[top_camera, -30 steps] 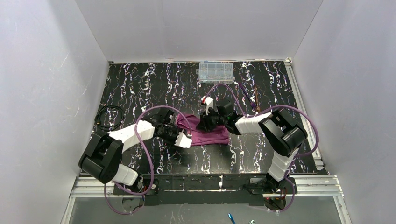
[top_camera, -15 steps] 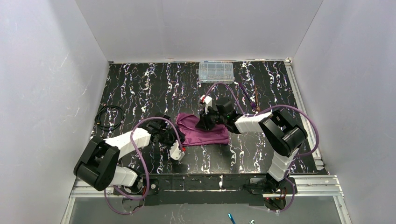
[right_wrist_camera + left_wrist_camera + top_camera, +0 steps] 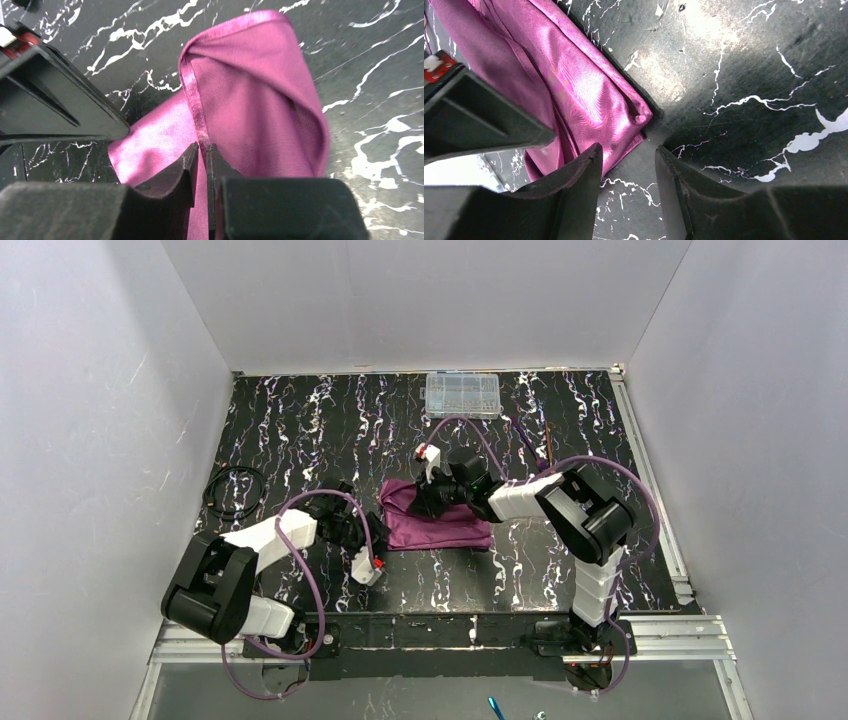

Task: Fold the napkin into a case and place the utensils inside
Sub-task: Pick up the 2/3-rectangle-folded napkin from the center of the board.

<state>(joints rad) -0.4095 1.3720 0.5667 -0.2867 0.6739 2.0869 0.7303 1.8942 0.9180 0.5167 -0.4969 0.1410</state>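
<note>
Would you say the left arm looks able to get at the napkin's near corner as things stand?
Probably yes: the left gripper is open, and a corner of the napkin lies on the table just ahead of it, nothing between.

Sheeny soft cloth napkin, glossy marble-patterned black table

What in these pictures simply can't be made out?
- Contents of the clear box: top view, too small.
- Ends of the utensils: top view, too thin.
- Part of the napkin: top view, right gripper covers it.
- Whether that gripper grips the hem: right wrist view, its fingers hide contact.
</note>
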